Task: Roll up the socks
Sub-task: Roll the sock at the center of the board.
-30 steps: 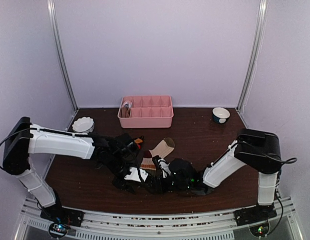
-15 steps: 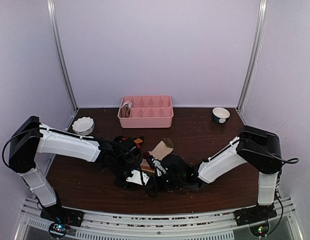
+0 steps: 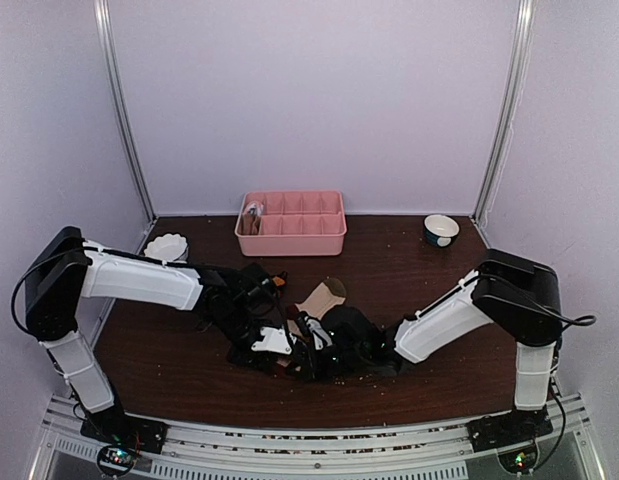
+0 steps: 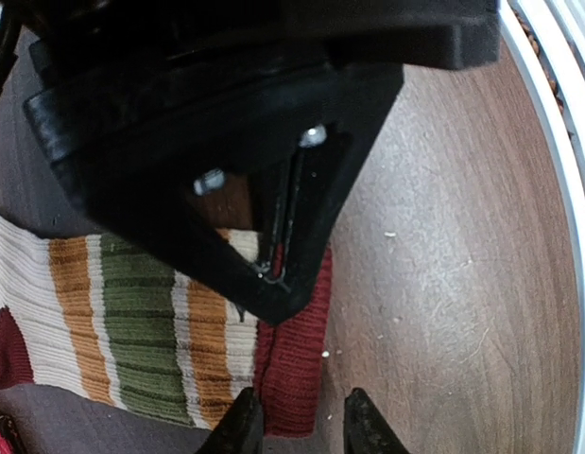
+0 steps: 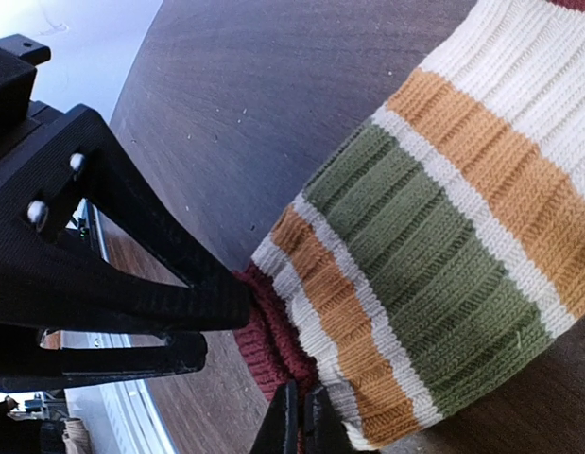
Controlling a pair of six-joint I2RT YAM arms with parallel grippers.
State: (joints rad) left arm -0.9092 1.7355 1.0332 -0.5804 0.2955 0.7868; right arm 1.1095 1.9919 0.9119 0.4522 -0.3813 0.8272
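The striped sock [image 5: 443, 236], with cream, orange and green bands and a dark red end [image 4: 297, 340], lies flat on the brown table. My right gripper [image 5: 294, 424] is shut on the edge of that red end; its black fingers [image 4: 283, 218] fill the top of the left wrist view. My left gripper [image 4: 301, 430] is open, with its tips on either side of the red end, and its fingers [image 5: 122, 284] show from the right wrist. In the top view both grippers, left [image 3: 272, 345] and right [image 3: 307, 350], meet at the front centre. The cream foot of the same sock [image 3: 322, 296] lies just behind them.
A dark sock with a red-orange patch [image 3: 266, 283] lies by the left arm. The pink compartment tray [image 3: 291, 238] stands at the back centre, a white dish [image 3: 166, 248] at back left, a small bowl [image 3: 441, 230] at back right. The table's front rail [image 4: 557, 142] is close.
The right gripper has moved left toward the left gripper, and the two now meet over the striped sock. The left arm has stretched further right.
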